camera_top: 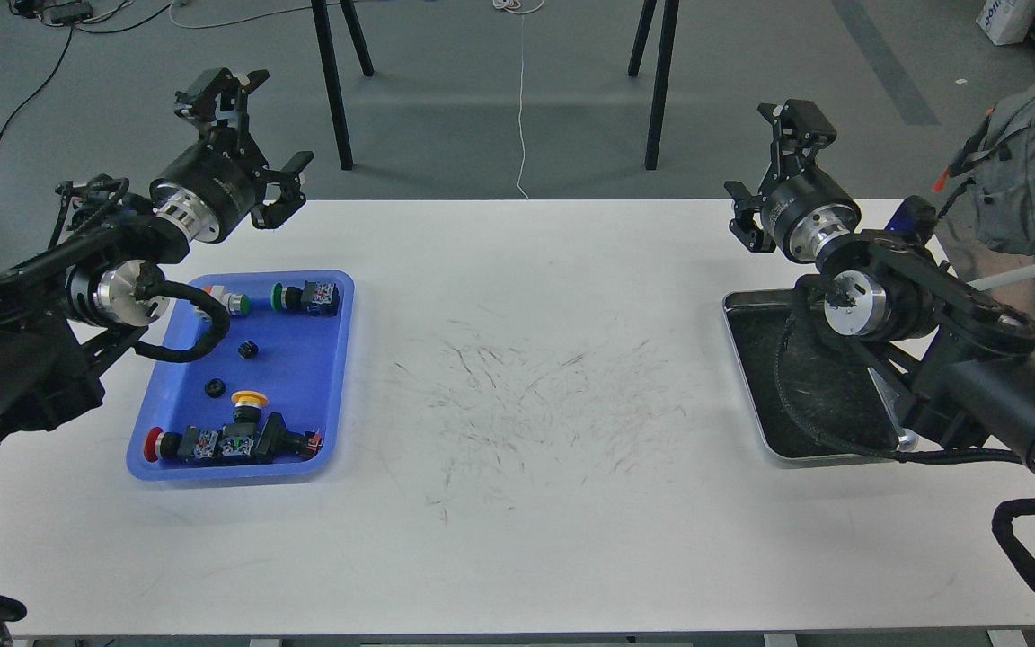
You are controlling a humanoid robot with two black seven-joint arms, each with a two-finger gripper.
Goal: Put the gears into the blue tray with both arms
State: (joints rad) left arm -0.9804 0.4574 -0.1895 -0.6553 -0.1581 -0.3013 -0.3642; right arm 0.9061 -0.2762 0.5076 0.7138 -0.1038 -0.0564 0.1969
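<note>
A scuffed white table [517, 503] fills the view above a grey floor. At far left, the left gripper [257, 126] is raised beyond the table's back edge, its fingers spread apart and empty. Below and nearer lies the blue tray [329, 422], holding both gears [249, 349] [213, 387] among push-button switches [230, 442], well apart from either gripper. At right, the right gripper [765, 171] hangs open above the silver tray [742, 359].
</note>
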